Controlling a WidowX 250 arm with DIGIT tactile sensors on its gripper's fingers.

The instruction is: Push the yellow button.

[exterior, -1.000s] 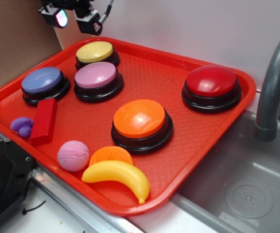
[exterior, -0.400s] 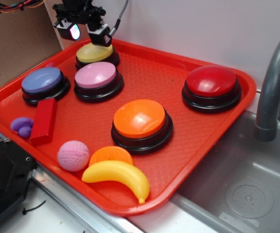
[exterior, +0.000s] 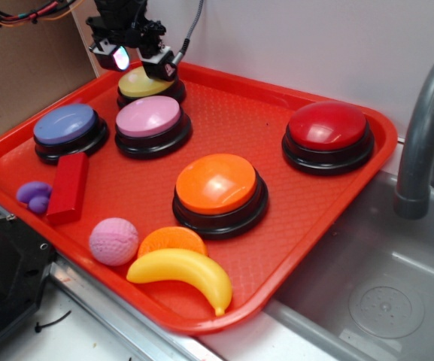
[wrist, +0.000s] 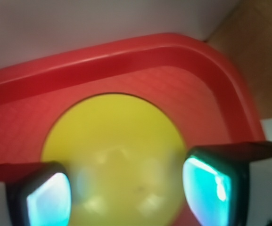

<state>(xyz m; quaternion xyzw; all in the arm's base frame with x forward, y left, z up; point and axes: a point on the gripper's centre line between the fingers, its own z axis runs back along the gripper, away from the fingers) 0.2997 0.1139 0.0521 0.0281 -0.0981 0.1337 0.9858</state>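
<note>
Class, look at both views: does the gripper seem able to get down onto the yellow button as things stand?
Probably yes. The gripper hangs right over the yellow button, whose dome fills the wrist view between the fingertips. Nothing lies between them; the pink button sits clear in front.

Yellow button (exterior: 143,83) partly hidden behind end effector (exterior: 140,63); wrist view blurred.

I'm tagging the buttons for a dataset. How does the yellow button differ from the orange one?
The yellow button is pale yellow and smaller; the orange button is bright orange and larger. The yellow button sits at the tray's far corner by the wall, the orange button near the middle. The gripper hangs over the yellow button, jaws open; nothing is above the orange one. Both have a domed top on a black base.
</note>
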